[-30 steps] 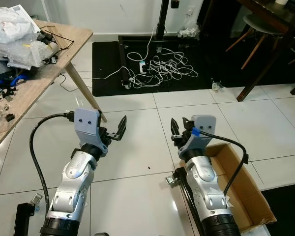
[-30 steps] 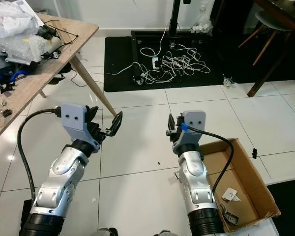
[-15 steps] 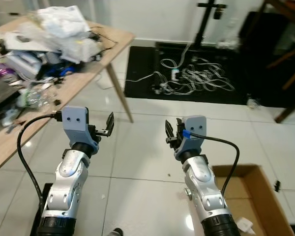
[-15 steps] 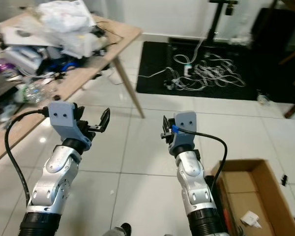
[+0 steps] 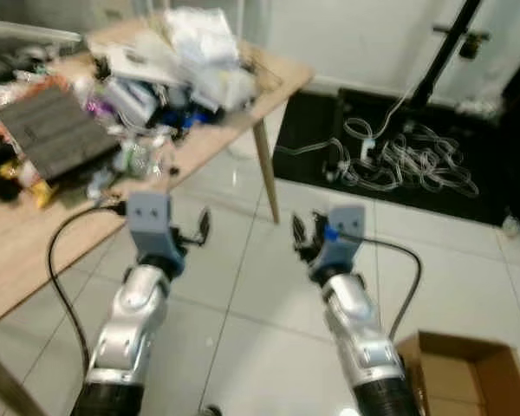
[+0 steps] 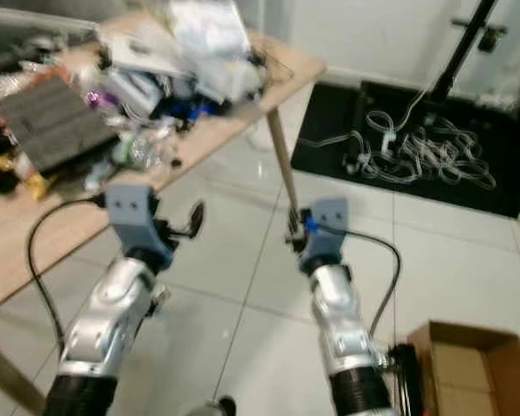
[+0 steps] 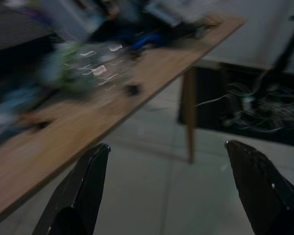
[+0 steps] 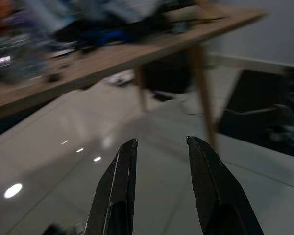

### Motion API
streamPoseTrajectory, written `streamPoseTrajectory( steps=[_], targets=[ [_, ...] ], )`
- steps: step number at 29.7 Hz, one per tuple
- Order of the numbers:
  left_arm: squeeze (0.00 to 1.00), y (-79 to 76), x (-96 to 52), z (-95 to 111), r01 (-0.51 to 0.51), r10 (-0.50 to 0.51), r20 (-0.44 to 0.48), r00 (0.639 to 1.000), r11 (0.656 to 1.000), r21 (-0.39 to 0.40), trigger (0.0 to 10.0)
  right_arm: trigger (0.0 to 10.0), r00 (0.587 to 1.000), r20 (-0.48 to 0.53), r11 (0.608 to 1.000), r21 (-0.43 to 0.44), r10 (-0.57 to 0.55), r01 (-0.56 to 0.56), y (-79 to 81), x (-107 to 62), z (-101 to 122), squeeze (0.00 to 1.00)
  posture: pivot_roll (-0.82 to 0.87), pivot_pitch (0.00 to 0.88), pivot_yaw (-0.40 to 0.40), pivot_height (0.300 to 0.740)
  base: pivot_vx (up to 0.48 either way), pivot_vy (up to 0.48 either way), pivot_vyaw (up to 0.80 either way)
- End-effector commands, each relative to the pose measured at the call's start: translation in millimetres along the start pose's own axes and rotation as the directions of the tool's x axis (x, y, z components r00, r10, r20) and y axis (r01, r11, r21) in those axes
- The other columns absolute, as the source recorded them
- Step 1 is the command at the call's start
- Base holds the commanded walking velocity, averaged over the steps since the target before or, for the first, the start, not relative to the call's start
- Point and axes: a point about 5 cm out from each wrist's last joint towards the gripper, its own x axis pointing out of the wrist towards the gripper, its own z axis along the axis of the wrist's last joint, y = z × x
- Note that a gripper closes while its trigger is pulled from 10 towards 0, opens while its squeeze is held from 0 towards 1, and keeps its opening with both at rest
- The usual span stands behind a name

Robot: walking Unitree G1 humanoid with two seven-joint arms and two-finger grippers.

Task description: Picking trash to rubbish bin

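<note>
A wooden table [image 5: 26,238] stands at my left, heaped with trash: white plastic bags [image 5: 199,39], a crumpled clear bottle [image 7: 88,68], a dark flat slab [image 5: 56,130] and small blue bits. The picture is blurred. My left gripper [image 7: 166,144] is open, held over the floor beside the table's edge with nothing between its fingers. My right gripper [image 8: 161,140] is open by a narrow gap, empty, level with the left one and pointing at the table leg [image 8: 201,83]. A brown cardboard box [image 5: 468,373] sits on the floor at the lower right.
A tangle of white cables [image 5: 407,156] lies on a black mat beyond the table leg [image 5: 266,169]. A black stand pole [image 5: 442,52] rises at the back right. White tiled floor [image 5: 243,286] lies open between me and the table.
The camera has swung left, so the table now fills the upper left and the box has slid to the lower right corner. Both arms have swung with it, grippers empty.
</note>
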Motion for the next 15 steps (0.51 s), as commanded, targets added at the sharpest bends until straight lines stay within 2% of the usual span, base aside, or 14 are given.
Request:
streamPoseTrajectory(
  steps=[1, 2, 3, 5, 6, 9, 10, 15],
  targets=[
    [0.00, -0.6, -5.3, -8.6, -0.016, 0.015, -0.043, 0.999, 1.000, -0.016, 10.0, 10.0, 0.999, -0.038, 1.000, 0.005, -0.009, 0.010, -3.4, -3.2, -6.0, 0.00, 0.03, 0.122, -0.020, 0.740, 0.000, 0.000, 0.80],
    [0.00, -2.4, -5.7, -8.0, -0.013, 0.011, -0.044, 0.999, 0.999, -0.034, 10.0, 10.0, 0.999, -0.047, 1.000, 0.003, -0.007, 0.008, -3.2, -3.2, -6.9, 0.00, 0.03, 0.122, -0.020, 0.740, 0.000, 0.000, 0.80],
    [0.00, -9.2, -6.0, -8.8, 0.015, -0.022, -0.076, 0.997, 0.995, -0.097, 10.0, 10.0, 0.998, -0.057, 1.000, -0.002, -0.003, 0.003, -2.9, -4.4, -8.5, 0.00, 0.03, 0.115, -0.016, 0.740, 0.000, 0.000, 0.80],
    [0.00, -12.7, -6.0, -7.6, 0.037, -0.044, -0.071, 0.996, 0.994, -0.104, 10.0, 10.0, 0.998, -0.059, 1.000, -0.003, -0.001, 0.001, -2.9, -4.8, -8.8, 0.00, 0.03, 0.115, -0.016, 0.740, 0.000, 0.000, 0.80],
    [0.00, -18.1, -6.4, -6.5, 0.081, -0.088, -0.063, 0.994, 0.992, -0.093, 10.0, 10.0, 0.998, -0.061, 1.000, -0.004, 0.001, -0.002, -2.8, -5.0, -8.8, 0.00, 0.03, 0.110, -0.013, 0.740, 0.000, 0.000, 0.80],
    [0.00, -19.9, -6.1, -6.2, 0.098, -0.101, -0.058, 0.993, 0.993, -0.063, 10.0, 10.0, 0.998, -0.064, 1.000, -0.003, 0.003, -0.003, -2.6, -4.6, -8.7, 0.00, 0.02, 0.116, -0.015, 0.740, 0.000, 0.000, 0.80],
    [0.00, -17.3, -5.1, -8.7, 0.057, -0.060, -0.066, 0.996, 0.997, -0.051, 10.0, 10.0, 0.998, -0.068, 1.000, -0.003, 0.006, -0.006, -2.5, -5.0, -9.0, 0.00, 0.02, 0.117, -0.017, 0.740, 0.000, 0.000, 0.80],
    [0.00, -15.4, -5.3, -8.8, 0.029, -0.031, -0.062, 0.998, 0.999, -0.037, 10.0, 10.0, 0.997, -0.076, 1.000, -0.003, 0.012, -0.013, -2.2, -6.0, -9.5, 0.00, 0.02, 0.115, -0.020, 0.740, 0.000, 0.000, 0.80]
  ],
)
